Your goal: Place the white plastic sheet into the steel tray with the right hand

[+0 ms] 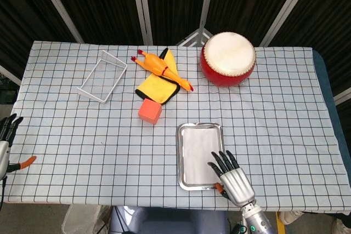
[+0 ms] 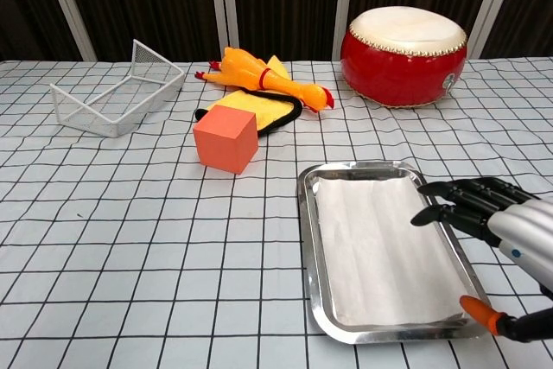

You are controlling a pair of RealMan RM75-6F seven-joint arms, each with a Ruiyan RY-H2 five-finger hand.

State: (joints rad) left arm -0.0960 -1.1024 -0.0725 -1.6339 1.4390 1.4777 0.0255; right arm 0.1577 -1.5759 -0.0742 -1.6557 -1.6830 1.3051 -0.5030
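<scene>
The steel tray (image 1: 179, 157) (image 2: 304, 213) lies near the table's front edge, right of centre. The white plastic sheet (image 1: 196, 154) (image 2: 376, 248) lies flat inside it and covers most of its floor. My right hand (image 1: 231, 177) (image 2: 501, 226) hovers at the tray's near right corner, fingers spread over the right rim, holding nothing. Its orange-tipped thumb sits by the tray's front right corner. My left hand (image 1: 5, 143) shows only in the head view, at the far left edge of the table, fingers apart and empty.
A red drum (image 1: 227, 58) (image 2: 403, 43) stands at the back right. An orange cube (image 1: 149, 111) (image 2: 225, 140), a rubber chicken (image 1: 162, 69) on a yellow cloth (image 1: 156, 87), and a white wire basket (image 1: 102, 76) sit behind and left of the tray.
</scene>
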